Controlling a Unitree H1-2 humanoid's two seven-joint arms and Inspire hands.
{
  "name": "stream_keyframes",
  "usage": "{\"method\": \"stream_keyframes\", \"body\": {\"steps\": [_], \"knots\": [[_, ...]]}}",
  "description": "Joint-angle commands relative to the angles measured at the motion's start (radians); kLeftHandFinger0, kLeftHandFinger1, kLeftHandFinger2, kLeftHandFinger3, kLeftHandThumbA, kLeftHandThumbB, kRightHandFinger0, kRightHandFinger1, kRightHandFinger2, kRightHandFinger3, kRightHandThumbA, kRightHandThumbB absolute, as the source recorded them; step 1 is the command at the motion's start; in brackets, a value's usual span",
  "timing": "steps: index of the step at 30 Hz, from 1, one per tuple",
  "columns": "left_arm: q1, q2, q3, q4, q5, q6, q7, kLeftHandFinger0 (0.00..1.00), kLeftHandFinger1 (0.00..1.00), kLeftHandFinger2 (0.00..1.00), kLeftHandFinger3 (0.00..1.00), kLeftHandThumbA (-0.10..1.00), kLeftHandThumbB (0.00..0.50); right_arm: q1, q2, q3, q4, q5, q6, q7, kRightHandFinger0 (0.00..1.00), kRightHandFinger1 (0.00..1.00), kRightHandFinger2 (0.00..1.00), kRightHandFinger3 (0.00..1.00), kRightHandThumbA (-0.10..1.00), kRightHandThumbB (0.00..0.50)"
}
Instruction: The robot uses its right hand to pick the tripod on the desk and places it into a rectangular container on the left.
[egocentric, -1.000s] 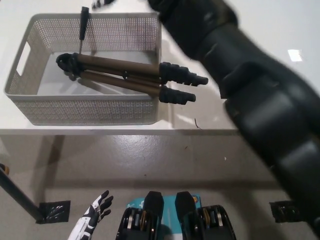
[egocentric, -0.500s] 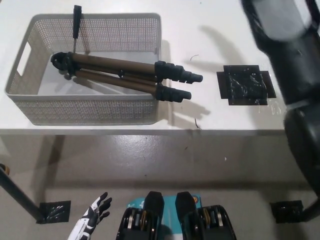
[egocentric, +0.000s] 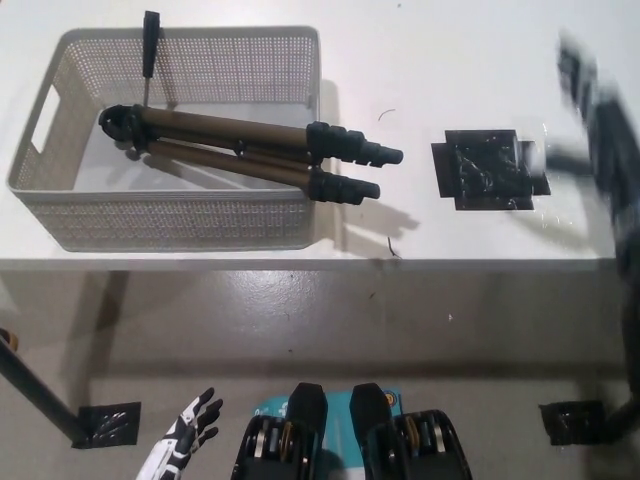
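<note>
It looks like a lab or test room: a plain white table (egocentric: 300, 245), a bare grey floor (egocentric: 300, 320), and black tape (egocentric: 490, 170) stuck on as markers.

Folded bronze tripod (egocentric: 240, 157) in mesh container (egocentric: 180, 222), feet seemingly overhanging.

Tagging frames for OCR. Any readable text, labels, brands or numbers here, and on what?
None readable.
Tripod: no visible brand or markings.
Basket: plain mesh, no label.
Black tape patch on the desk: no writing.
Teal patch on the floor: mostly hidden, nothing legible.
</note>
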Motion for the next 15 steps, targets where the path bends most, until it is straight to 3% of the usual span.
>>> {"method": "stream_keyframes", "body": {"steps": [1, 5, 7, 13, 15], "knots": [[-0.052, 0.012, 0.029, -0.003, -0.042, -0.05, -0.006, 1.0, 1.0, 1.0, 1.0, 1.0, 0.243, 0.549, 0.119, 0.103, -0.785, 0.383, -0.267, 0.052, 1.0, 1.0, 1.0, 1.0, 1.0, 0.379], [-0.067, 0.013, 0.035, 0.0, -0.046, -0.046, -0.005, 1.0, 1.0, 1.0, 1.0, 1.0, 0.246, 0.632, 0.154, 0.185, -0.668, 0.376, -0.295, 0.118, 1.0, 1.0, 1.0, 1.0, 1.0, 0.37], [-0.072, 0.012, 0.035, -0.005, -0.045, -0.04, -0.006, 1.0, 1.0, 1.0, 1.0, 1.0, 0.233, 0.651, 0.171, 0.202, -0.623, 0.379, -0.318, 0.138, 1.0, 1.0, 1.0, 1.0, 1.0, 0.314], [-0.093, 0.011, 0.038, -0.015, -0.039, -0.026, -0.004, 1.0, 1.0, 1.0, 1.0, 1.0, 0.231, 0.674, 0.203, 0.275, -0.419, 0.3, -0.322, 0.171, 1.0, 1.0, 1.0, 1.0, 1.0, 0.39], [-0.098, 0.01, 0.039, -0.017, -0.036, -0.024, -0.001, 1.0, 1.0, 1.0, 1.0, 1.0, 0.223, 0.672, 0.206, 0.285, -0.359, 0.305, -0.335, 0.181, 1.0, 1.0, 1.0, 1.0, 1.0, 0.381]]}}
